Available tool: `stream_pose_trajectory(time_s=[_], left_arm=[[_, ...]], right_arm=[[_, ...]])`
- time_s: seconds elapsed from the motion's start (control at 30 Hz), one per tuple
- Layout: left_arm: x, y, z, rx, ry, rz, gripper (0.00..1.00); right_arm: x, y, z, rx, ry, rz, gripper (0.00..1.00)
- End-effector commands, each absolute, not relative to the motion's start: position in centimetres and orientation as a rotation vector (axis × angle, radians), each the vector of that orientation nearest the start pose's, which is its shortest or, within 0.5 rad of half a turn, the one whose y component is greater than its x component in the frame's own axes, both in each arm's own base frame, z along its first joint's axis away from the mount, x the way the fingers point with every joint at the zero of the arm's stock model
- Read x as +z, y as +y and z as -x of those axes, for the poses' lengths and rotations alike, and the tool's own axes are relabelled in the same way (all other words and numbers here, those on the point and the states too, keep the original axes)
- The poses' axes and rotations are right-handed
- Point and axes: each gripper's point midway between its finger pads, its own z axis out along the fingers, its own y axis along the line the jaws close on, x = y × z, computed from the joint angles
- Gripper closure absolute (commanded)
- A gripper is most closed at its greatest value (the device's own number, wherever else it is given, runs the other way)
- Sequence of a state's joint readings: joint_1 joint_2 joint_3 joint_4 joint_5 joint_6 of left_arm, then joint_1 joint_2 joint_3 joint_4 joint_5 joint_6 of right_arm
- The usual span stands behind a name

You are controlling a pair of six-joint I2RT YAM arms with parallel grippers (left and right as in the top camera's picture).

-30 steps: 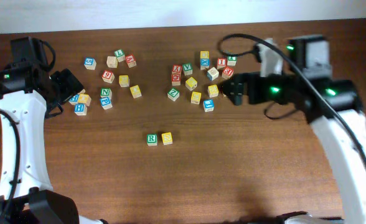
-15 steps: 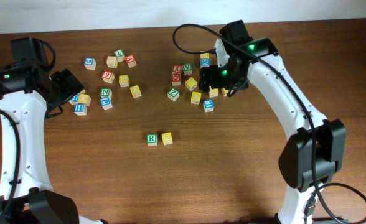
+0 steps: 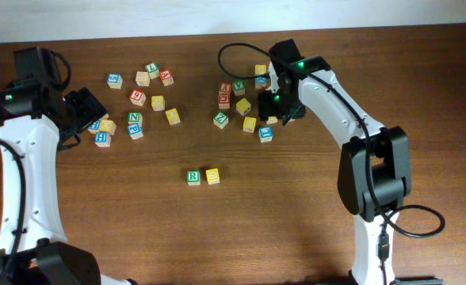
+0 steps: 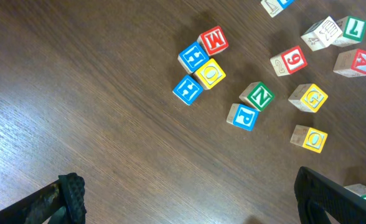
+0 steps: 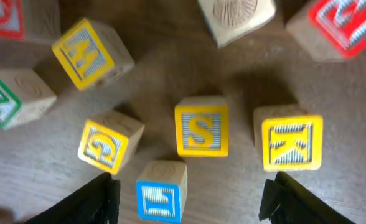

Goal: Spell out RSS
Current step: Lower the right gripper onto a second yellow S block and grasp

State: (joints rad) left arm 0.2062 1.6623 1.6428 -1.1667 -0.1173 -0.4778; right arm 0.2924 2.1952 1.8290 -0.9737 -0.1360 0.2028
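A green R block [image 3: 192, 177] and a yellow S block [image 3: 212, 176] sit side by side at the table's middle. My right gripper [image 3: 269, 109] hovers open over the right cluster. In the right wrist view its fingers [image 5: 192, 202] straddle a second yellow S block [image 5: 201, 126], with a blue block [image 5: 160, 191] just below it, a yellow K block [image 5: 291, 143] to the right and a yellow G block [image 5: 108, 144] to the left. My left gripper [image 3: 86, 111] is open and empty above bare wood [image 4: 192, 205] beside the left cluster.
The left cluster holds a red M block [image 4: 212, 40], a green N block [image 4: 258, 96], a blue P block [image 4: 242, 116] and others. A yellow W block [image 5: 89, 53] and red blocks [image 5: 338, 25] lie near the right gripper. The table's far edge [image 3: 217, 32] is close behind.
My right arm has swung in from the right and now hangs over the right cluster, lower and farther left. The left arm and the R and S pair have not moved.
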Motion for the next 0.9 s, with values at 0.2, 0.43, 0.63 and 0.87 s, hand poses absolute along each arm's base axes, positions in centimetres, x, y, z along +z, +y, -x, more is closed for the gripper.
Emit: stream_pose_trajectory(time_s=[0.2, 0.43, 0.63, 0.87], left_arm=[[21.1, 10.2, -36.9, 0.104, 2.559, 0.94, 0.01], [21.1, 10.2, -36.9, 0.104, 2.559, 0.94, 0.01], [21.1, 10.2, -36.9, 0.104, 2.559, 0.94, 0.01], [21.1, 10.2, -36.9, 0.104, 2.559, 0.94, 0.01]], right_arm=[[5.7, 16.8, -47.1, 0.265, 2.873, 0.174, 0.33], [5.0, 17.0, -46.9, 0.162, 2.866, 0.211, 0.33], [2.9, 16.8, -46.4, 0.144, 2.918, 0.214, 0.33], [2.3, 16.2, -46.5, 0.091, 2.922, 0.209, 0.33]])
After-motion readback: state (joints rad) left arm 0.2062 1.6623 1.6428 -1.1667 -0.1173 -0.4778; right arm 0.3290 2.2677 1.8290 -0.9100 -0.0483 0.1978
